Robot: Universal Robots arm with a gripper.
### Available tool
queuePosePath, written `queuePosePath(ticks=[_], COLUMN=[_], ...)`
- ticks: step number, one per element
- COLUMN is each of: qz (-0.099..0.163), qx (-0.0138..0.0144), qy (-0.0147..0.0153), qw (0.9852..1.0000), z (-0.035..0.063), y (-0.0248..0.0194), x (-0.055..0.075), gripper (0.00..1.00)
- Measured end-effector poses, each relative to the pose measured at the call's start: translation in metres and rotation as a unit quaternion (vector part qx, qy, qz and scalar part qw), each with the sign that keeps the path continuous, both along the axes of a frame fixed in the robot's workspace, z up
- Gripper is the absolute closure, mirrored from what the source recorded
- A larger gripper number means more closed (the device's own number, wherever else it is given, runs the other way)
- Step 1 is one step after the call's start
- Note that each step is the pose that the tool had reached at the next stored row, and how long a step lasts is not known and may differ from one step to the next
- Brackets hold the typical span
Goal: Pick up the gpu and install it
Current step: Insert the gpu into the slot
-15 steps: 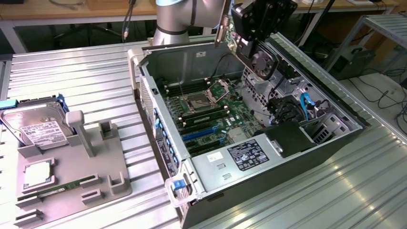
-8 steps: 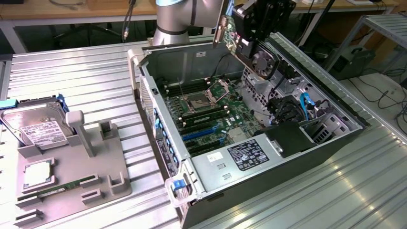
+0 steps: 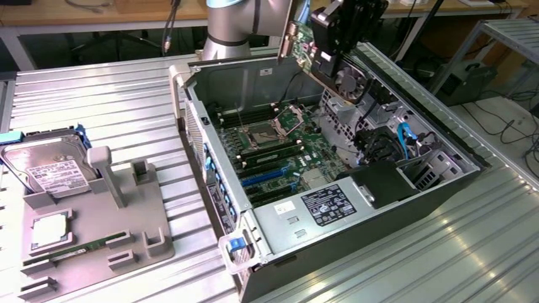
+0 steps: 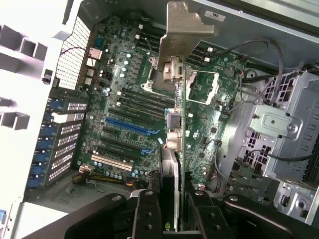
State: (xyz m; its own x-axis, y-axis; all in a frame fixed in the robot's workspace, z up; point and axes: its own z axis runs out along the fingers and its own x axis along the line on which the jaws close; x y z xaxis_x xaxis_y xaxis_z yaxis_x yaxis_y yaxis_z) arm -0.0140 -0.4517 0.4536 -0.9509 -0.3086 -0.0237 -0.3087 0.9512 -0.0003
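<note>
My gripper [image 3: 347,35] hangs above the far end of the open computer case [image 3: 438,202], shut on the gpu [image 3: 324,60]. The card is held tilted in the air, fan face toward the exterior view's right and its silvery bracket [image 3: 291,31] toward the left. In the wrist view the gpu [image 4: 178,124] appears edge-on between my black fingers [image 4: 144,216], the bracket [image 4: 187,30] at its far end. Below it lies the green motherboard [image 4: 124,94] with its blue expansion slots [image 4: 127,127], also visible as blue slots [image 3: 267,178] in the exterior view. The card is well clear of the board.
A grey fixture [image 3: 126,246] at the exterior view's left holds a silver hard drive [image 3: 50,172], a processor [image 3: 50,228] and a green RAM stick [image 3: 76,250]. Inside the case are the black box [image 3: 383,183], blue cables [image 3: 406,142] and a metal drive cage [image 4: 279,129].
</note>
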Motion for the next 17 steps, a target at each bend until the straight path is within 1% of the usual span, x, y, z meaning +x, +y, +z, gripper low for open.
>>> queuePosePath(ticks=[3,5,6,13,17], qz=[0.015,0.034,0.039,0.062,0.076], qx=[0.0,0.0,0.0,0.0,0.0], qy=[0.0,0.0,0.0,0.0,0.0], qw=[0.9999,0.9994,0.9992,0.9981,0.9971], z=[0.0,0.0,0.0,0.0,0.0], y=[0.0,0.0,0.0,0.0,0.0], x=[0.0,0.0,0.0,0.0,0.0], gripper=[0.73,0.73,0.73,0.73,0.73])
